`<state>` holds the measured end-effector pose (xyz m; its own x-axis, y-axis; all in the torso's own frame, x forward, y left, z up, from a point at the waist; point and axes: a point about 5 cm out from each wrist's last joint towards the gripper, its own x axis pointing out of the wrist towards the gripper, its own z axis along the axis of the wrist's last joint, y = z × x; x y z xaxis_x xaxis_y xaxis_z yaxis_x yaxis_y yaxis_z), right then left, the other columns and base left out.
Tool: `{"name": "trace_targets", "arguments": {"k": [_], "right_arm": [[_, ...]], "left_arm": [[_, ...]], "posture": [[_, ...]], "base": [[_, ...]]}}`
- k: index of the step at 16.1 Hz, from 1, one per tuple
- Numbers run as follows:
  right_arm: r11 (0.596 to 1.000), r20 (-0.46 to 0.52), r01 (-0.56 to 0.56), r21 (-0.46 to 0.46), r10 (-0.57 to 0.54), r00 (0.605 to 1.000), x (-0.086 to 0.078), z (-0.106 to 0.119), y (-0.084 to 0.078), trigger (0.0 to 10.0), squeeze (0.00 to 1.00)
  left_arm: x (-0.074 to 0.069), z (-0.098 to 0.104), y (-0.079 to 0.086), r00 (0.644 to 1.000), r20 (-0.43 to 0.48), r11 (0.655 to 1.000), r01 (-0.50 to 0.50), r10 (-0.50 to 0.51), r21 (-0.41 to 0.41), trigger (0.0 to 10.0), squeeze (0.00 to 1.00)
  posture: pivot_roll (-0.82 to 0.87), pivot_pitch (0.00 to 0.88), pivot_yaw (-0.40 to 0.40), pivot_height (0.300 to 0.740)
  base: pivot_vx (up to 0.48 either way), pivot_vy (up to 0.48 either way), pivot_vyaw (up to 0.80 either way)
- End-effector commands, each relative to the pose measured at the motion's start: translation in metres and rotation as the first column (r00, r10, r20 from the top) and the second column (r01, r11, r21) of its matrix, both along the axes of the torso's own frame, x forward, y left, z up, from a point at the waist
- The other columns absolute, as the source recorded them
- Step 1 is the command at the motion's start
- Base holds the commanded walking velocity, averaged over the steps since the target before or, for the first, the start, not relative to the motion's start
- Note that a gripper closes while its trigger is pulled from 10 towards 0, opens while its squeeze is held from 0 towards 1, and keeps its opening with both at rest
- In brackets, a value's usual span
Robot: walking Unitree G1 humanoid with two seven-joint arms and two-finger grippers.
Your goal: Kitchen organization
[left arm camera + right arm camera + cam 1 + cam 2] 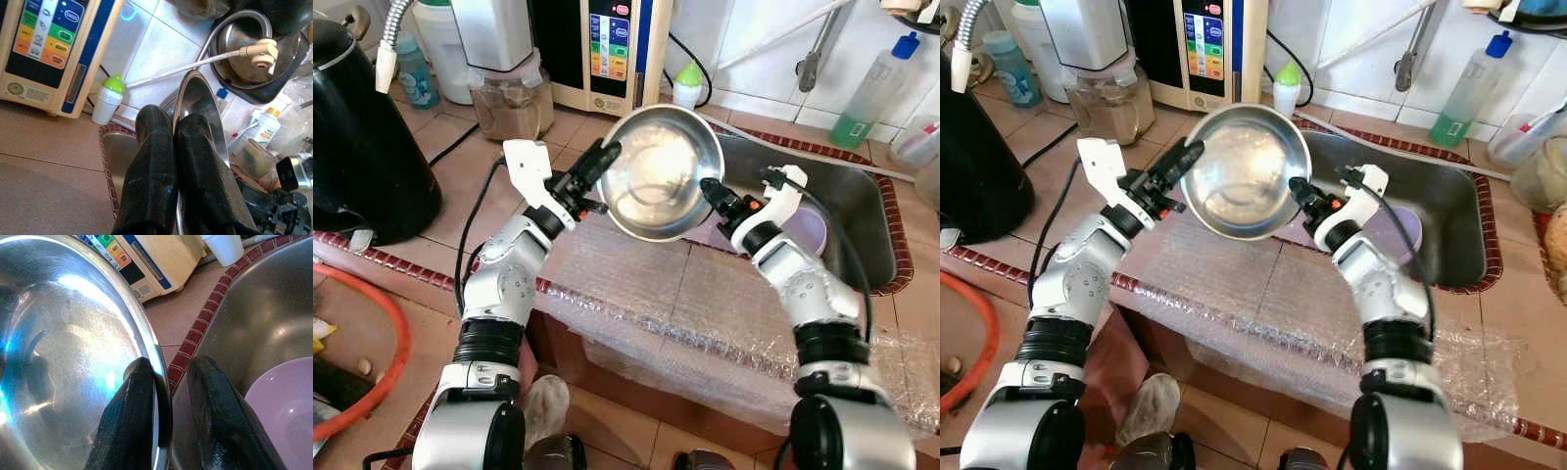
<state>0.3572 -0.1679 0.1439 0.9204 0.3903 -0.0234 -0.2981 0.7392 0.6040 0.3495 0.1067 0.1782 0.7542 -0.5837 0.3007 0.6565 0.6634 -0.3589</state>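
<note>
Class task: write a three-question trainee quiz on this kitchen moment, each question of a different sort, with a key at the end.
1. True or false: the steel bowl rests flat on the counter.
2. Multiple choice: what lies in the sink? A) a purple bowl B) a black kettle C) a green bottle
3. Fill the gap: the left gripper grips the steel bowl by its ____.

Key
1. False: it is held tilted in the air, above the bubble wrap.
2. A: the purple bowl.
3. Rim.
</note>
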Motion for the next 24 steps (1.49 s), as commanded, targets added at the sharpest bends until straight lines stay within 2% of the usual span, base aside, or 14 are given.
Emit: {"name": "trace_targets", "arguments": {"k": [1,3,8,11,12,13,14,15,16,17,18,20,22,24], "right_arm": [[0.999,-0.041,0.019,-0.038,-0.02,0.999,-0.001,-0.006,-0.012,0.0,0.0],[0.997,-0.041,-0.055,-0.045,0.053,0.998,0.0,-0.006,-0.007,0.0,0.0],[0.996,-0.052,-0.074,0.047,0.076,0.996,-0.011,-0.021,-0.002,0.0,0.0],[0.995,-0.054,-0.037,0.094,0.042,0.998,-0.019,-0.032,0.004,0.0,0.0],[0.994,-0.051,0.012,0.107,-0.007,0.999,-0.02,-0.032,0.004,0.0,0.0],[0.992,-0.032,0.072,0.107,-0.069,0.997,-0.02,-0.027,0.004,0.0,0.0],[0.99,-0.013,0.086,0.112,-0.085,0.996,-0.019,-0.022,0.006,0.0,0.0],[0.983,0.011,0.142,0.117,-0.145,0.989,-0.015,-0.015,0.004,0.0,0.0],[0.974,0.015,0.197,0.113,-0.2,0.98,-0.011,-0.012,0.0,0.0,0.0],[0.968,0.01,0.225,0.111,-0.228,0.974,-0.009,-0.011,-0.003,0.0,0.0],[0.964,0.009,0.247,0.097,-0.249,0.968,-0.007,-0.01,-0.004,0.0,0.0],[0.958,0.004,0.278,0.067,-0.279,0.96,-0.006,-0.01,-0.007,0.0,0.0],[0.938,0.0,0.344,0.037,-0.345,0.939,-0.005,-0.011,-0.015,0.0,0.0],[0.847,0.007,0.525,-0.088,-0.526,0.85,-0.003,-0.012,-0.041,0.0,0.0]], "left_arm": [[0.003,0.013,0.002,0.999,0.048,1.0,0.012,-0.011,-0.022,0.0,0.0],[0.002,0.011,0.001,0.999,0.039,1.0,0.018,-0.017,-0.023,0.0,0.0],[0.004,0.012,0.003,0.999,0.036,0.999,0.015,-0.014,-0.029,0.0,0.0],[0.005,0.013,0.004,0.999,0.04,1.0,0.013,-0.013,-0.017,0.0,0.0],[0.006,0.012,0.005,0.999,0.05,1.0,-0.008,0.008,0.019,0.0,0.0],[0.004,0.015,0.001,0.997,0.075,0.999,0.004,-0.007,0.052,0.0,0.15],[0.003,0.016,0.0,0.997,0.081,0.998,0.004,-0.009,0.068,0.0,0.25],[0.003,0.015,-0.001,0.997,0.08,0.996,-0.004,-0.002,0.086,0.0,1.0],[0.004,0.013,-0.001,0.997,0.077,0.994,-0.011,0.003,0.106,4.7,1.0],[0.003,0.011,-0.003,0.997,0.072,0.994,0.007,-0.015,0.11,8.4,1.0],[0.004,0.009,-0.004,0.997,0.073,0.991,0.0,-0.01,0.132,10.0,1.0],[0.005,0.007,-0.007,0.997,0.071,0.985,-0.007,-0.005,0.171,10.0,1.0],[0.005,0.002,-0.009,1.0,0.03,0.984,-0.005,-0.001,0.176,10.0,1.0],[0.001,-0.011,-0.014,0.999,-0.01,0.968,0.037,-0.035,0.247,10.0,1.0]], "posture": [[-0.13,0.0,0.015,0.74],[-0.12,0.0,0.016,0.74],[-0.11,0.0,0.015,0.74],[-0.11,0.0,0.015,0.74],[-0.13,0.0,0.027,0.74],[-0.13,0.0,0.021,0.74],[-0.13,0.0,0.021,0.74],[-0.13,0.0,0.021,0.74],[-0.13,0.0,0.021,0.74],[-0.13,0.0,0.02,0.74],[-0.13,0.0,0.02,0.74],[-0.13,0.0,0.019,0.74],[-0.14,0.0,0.023,0.74],[-0.15,0.0,0.029,0.74]], "base": [[0.0,0.0,0.0],[0.0,0.0,0.0],[0.0,0.0,0.0],[0.0,0.0,0.0],[0.0,0.0,0.0],[0.0,0.0,0.0],[0.0,0.0,0.0],[0.0,0.0,0.0],[0.0,0.0,0.0],[0.0,0.0,0.0],[0.0,0.0,0.0],[0.0,0.0,0.0],[0.0,0.0,0.0],[0.0,0.0,0.0]]}}
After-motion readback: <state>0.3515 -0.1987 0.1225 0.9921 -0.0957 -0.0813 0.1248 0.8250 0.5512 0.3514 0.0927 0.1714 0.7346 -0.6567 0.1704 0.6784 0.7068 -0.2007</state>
